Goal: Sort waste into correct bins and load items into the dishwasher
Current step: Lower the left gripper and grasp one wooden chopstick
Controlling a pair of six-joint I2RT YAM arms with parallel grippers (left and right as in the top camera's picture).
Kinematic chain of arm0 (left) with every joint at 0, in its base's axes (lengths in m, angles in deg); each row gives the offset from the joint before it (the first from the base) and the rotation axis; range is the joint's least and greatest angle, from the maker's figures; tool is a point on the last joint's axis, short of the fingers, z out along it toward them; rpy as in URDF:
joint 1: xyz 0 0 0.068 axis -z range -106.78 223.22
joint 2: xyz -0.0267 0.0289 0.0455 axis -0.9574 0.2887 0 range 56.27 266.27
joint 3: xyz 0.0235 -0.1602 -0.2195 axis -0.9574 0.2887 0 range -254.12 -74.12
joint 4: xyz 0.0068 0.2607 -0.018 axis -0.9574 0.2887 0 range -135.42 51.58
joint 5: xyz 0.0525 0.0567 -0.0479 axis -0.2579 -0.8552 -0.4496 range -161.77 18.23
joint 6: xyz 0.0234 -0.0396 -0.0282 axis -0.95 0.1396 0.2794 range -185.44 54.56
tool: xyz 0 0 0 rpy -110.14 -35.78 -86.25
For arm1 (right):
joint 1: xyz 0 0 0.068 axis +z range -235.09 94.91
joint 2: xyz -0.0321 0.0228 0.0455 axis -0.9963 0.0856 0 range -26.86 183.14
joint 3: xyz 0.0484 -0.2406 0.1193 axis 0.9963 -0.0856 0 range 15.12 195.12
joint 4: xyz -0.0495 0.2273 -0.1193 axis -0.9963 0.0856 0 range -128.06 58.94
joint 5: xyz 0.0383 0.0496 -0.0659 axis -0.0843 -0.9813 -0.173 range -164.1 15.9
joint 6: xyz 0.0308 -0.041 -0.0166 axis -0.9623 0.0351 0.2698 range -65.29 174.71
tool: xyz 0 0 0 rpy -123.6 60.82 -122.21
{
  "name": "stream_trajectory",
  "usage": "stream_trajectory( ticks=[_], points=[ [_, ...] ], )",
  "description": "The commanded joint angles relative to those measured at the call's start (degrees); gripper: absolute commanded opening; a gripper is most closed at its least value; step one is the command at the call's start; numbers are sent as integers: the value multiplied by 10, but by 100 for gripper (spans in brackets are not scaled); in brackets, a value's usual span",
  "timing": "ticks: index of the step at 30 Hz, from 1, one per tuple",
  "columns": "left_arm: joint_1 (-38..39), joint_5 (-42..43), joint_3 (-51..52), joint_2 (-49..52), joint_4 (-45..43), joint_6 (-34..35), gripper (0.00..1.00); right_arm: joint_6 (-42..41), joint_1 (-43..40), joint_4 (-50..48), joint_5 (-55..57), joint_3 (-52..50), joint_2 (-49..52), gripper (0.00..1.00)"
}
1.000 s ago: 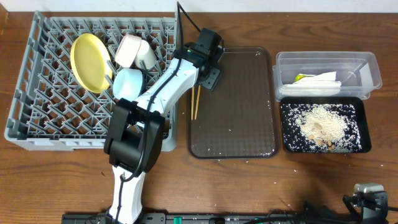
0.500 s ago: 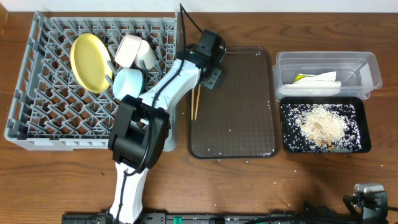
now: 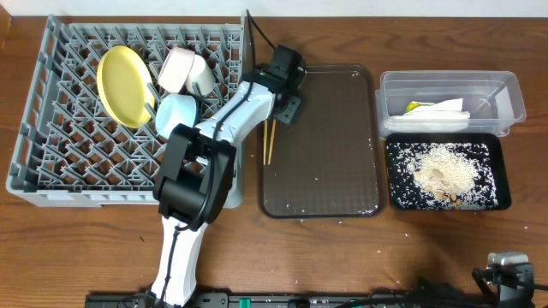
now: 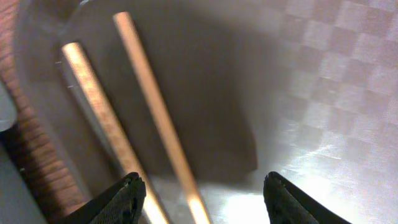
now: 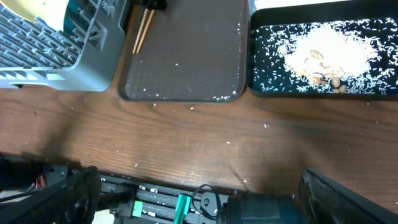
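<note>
Two wooden chopsticks (image 3: 268,141) lie side by side at the left edge of the dark brown tray (image 3: 325,162). My left gripper (image 3: 288,107) hangs over their far ends. Seen from the left wrist, both chopsticks (image 4: 155,106) run between its fingertips, and the left gripper (image 4: 202,193) stands open around them without touching. The grey dish rack (image 3: 51,128) holds the yellow plate (image 3: 124,85), a white bowl (image 3: 184,70) and the light blue bowl (image 3: 178,111). My right gripper (image 5: 199,199) is open and empty over the table's front edge.
At the right, a clear tub (image 3: 514,90) holds the white napkin (image 3: 437,109). In front of it, the black tray (image 3: 503,171) holds rice-like crumbs (image 3: 441,171). Scattered crumbs dot the brown tray and the wooden table (image 5: 186,134).
The left arm's lower links have swung slightly to the right. Its gripper has hardly moved over the chopsticks. The right arm is still.
</note>
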Motion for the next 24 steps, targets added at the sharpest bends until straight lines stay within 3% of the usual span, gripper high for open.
stream_trajectory(
  ticks=[1, 16, 24],
  points=[
    [-13, 7, -10, 3, -1, 7, 63, -5, -7, 1, 3, 0, 0, 99],
    [-18, 72, -9, 38, 2, 12, 57, -5, -7, 1, 3, 0, 0, 99],
    [-18, 72, -9, 38, 12, 12, 43, -5, -7, 1, 3, 0, 0, 99]
  ],
)
